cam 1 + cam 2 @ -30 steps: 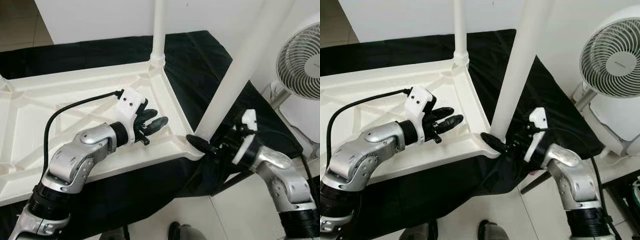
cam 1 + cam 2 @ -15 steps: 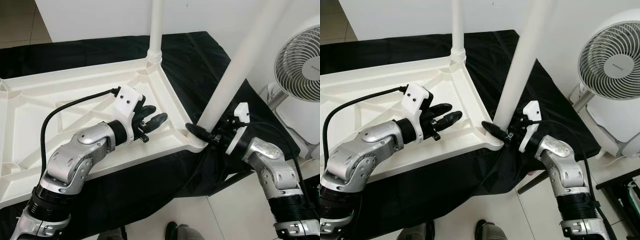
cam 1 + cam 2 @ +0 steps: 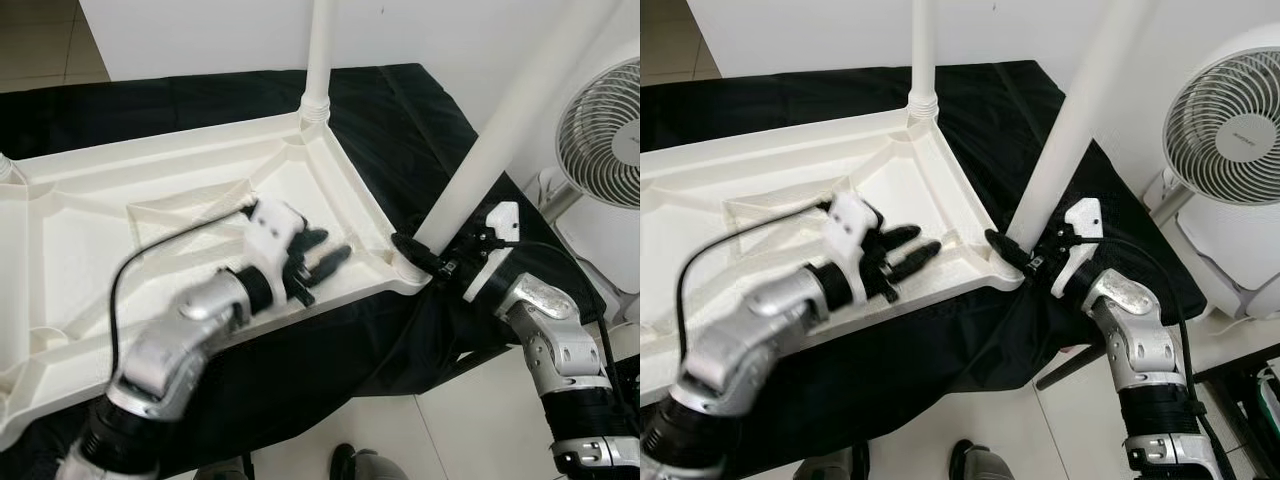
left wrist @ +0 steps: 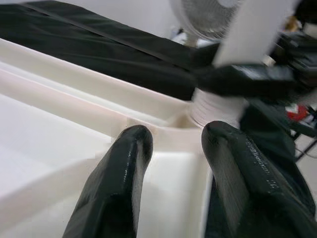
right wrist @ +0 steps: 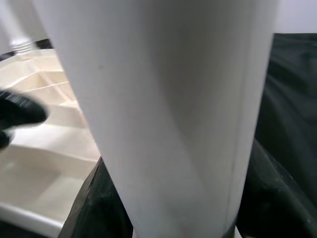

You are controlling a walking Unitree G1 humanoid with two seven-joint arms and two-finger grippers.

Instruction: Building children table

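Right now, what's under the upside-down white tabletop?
A black cloth lies under the white tabletop, spreading past its far and right edges and hanging down at the near side. Whatever supports the cloth is covered. The right gripper holds the near corner leg.

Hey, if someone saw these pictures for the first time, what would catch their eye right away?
A white tabletop lying upside down on a black cloth, with a tall white leg leaning from its near right corner. The right gripper clamps that leg's base, while the left gripper hovers open over the tabletop's underside.
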